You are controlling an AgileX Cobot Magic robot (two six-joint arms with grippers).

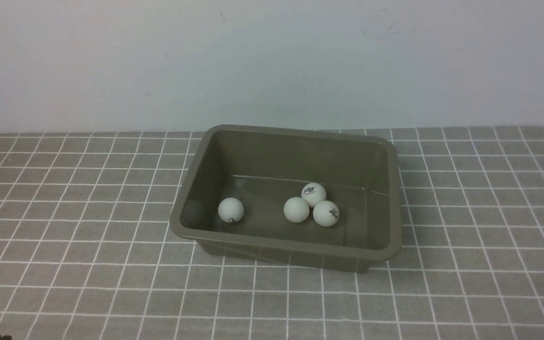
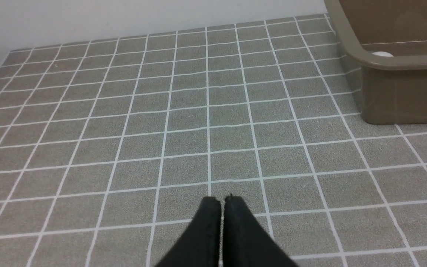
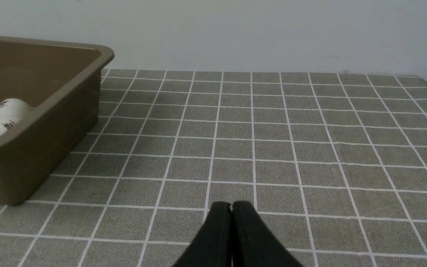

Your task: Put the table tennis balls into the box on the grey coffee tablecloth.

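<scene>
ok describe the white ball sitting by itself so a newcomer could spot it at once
Find the olive-brown rectangular plastic box on the grey gridded cloth. Inside, toward its left end, lies a small white ball. It sits alone; the other three are clustered together.

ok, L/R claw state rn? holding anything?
Left claw: closed, nothing held.
Right claw: closed, nothing held.

A pale wall [image 1: 272, 61] with faint dark marks stands behind.
</scene>
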